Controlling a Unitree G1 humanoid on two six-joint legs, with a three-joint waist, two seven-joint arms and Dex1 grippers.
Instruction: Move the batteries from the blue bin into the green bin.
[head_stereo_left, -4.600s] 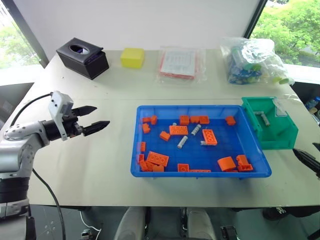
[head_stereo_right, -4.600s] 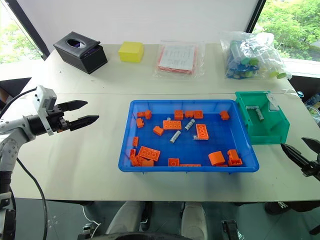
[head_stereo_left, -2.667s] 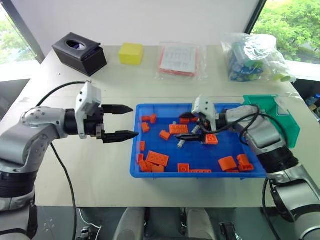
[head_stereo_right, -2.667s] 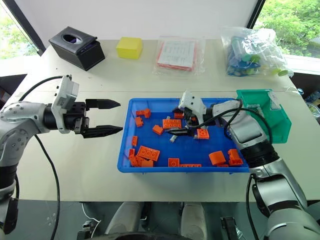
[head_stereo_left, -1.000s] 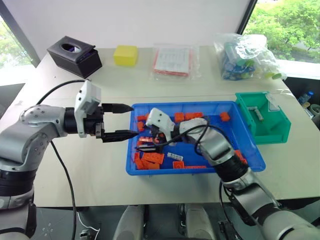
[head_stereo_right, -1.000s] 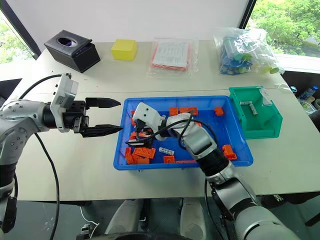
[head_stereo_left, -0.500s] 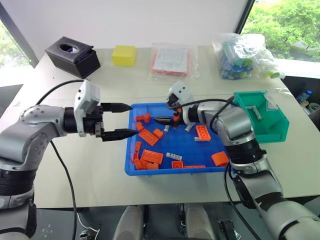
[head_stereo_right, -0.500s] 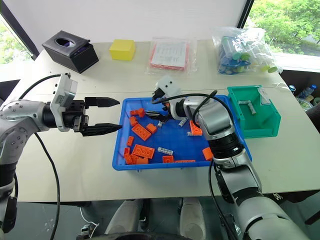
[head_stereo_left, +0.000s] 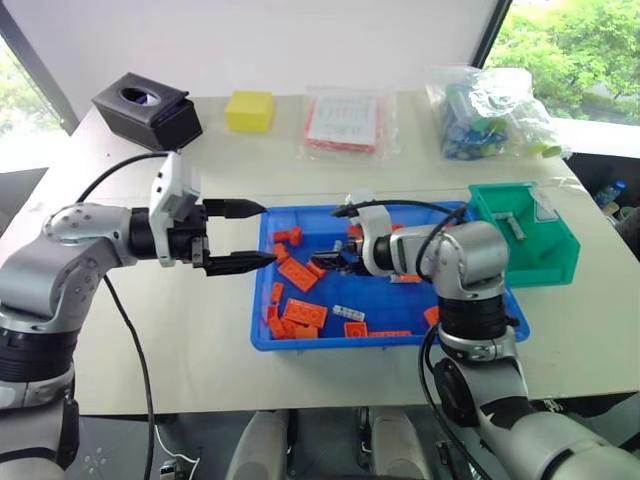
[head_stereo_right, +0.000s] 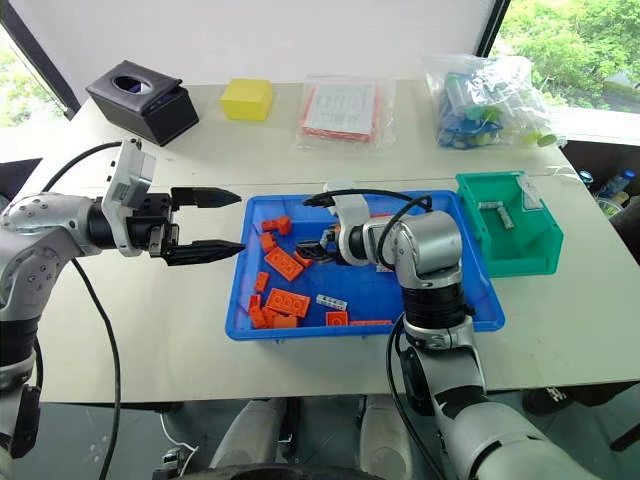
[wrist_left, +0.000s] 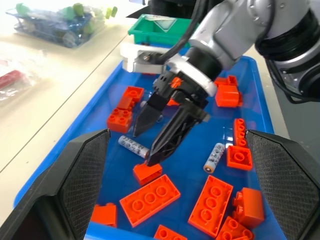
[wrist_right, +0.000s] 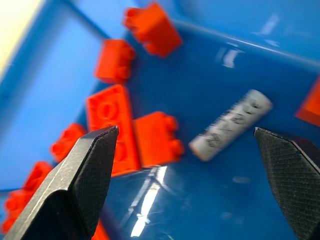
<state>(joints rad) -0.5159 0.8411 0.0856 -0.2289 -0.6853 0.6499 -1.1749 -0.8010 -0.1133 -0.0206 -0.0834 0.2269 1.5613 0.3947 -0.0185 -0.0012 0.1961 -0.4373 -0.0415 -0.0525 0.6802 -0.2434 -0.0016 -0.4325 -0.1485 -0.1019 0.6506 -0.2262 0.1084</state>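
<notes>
Right gripper (wrist_left: 155, 132) swung back toward the centre of the blue bin (head_stereo_left: 500, 300) after its sweep to the left end a second ago, fingers spread wide and empty above a battery (wrist_right: 231, 125) lying beside small orange bricks (wrist_right: 155, 137). Left gripper (head_stereo_left: 240, 236) parked just left of the bin, fingers apart, nothing held. Two batteries (head_stereo_left: 513, 225) seen in the green bin (head_stereo_left: 560, 262) at right; others, including one near the front (head_stereo_left: 348, 313), yet to be lifted out.

Pale beige table (head_stereo_left: 150, 340) against plain white wall (head_stereo_left: 300, 40). Dark-framed windows (head_stereo_left: 560, 35) both sides, green trees outside, daylight. Grey floor (head_stereo_right: 130, 440) below near table edge.
</notes>
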